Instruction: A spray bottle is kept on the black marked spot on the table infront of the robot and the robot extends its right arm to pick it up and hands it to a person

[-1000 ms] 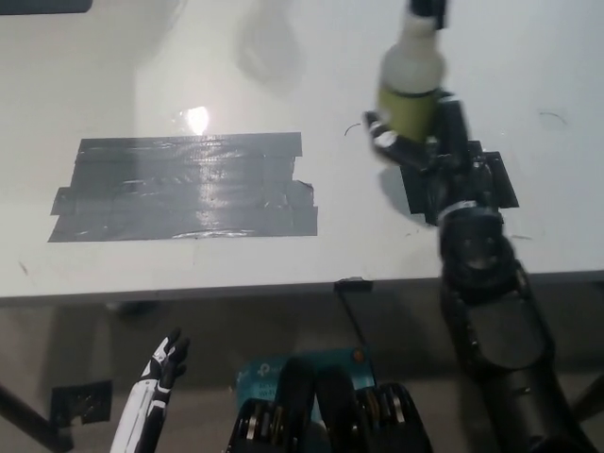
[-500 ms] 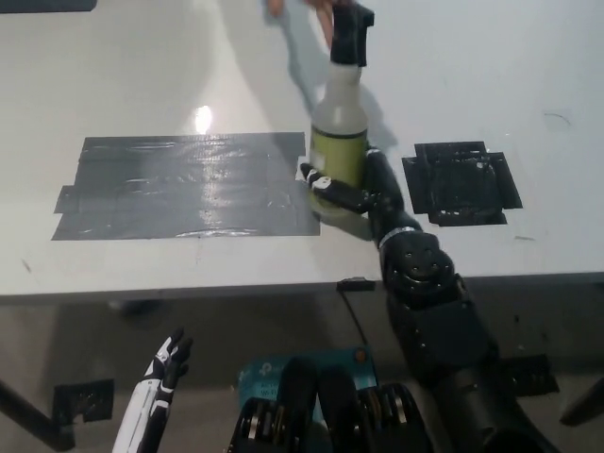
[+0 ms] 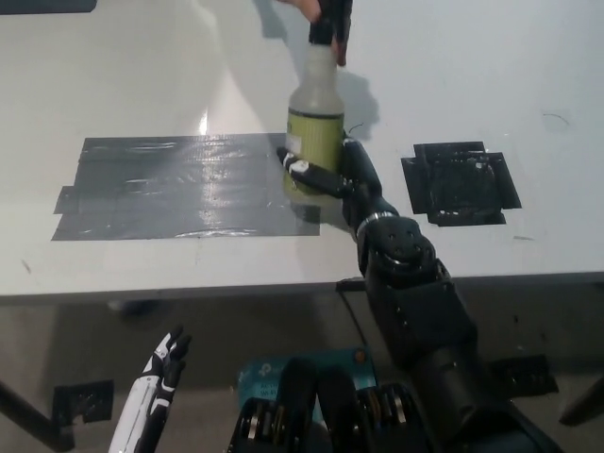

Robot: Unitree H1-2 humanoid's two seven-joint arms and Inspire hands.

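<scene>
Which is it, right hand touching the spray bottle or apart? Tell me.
Touching. Head view: the right hand wraps its fingers around the spray bottle.

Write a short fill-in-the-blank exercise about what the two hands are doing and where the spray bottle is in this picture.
1. The black right hand is shut on the ____.
2. The black marked spot on the table now has ____ standing on it.
3. The white left hand hangs ____ the table's edge, holding nothing.
4. A person's fingers show at the ____ edge of the picture, by the bottle's nozzle.

Missing words: spray bottle; nothing; below; top
</scene>
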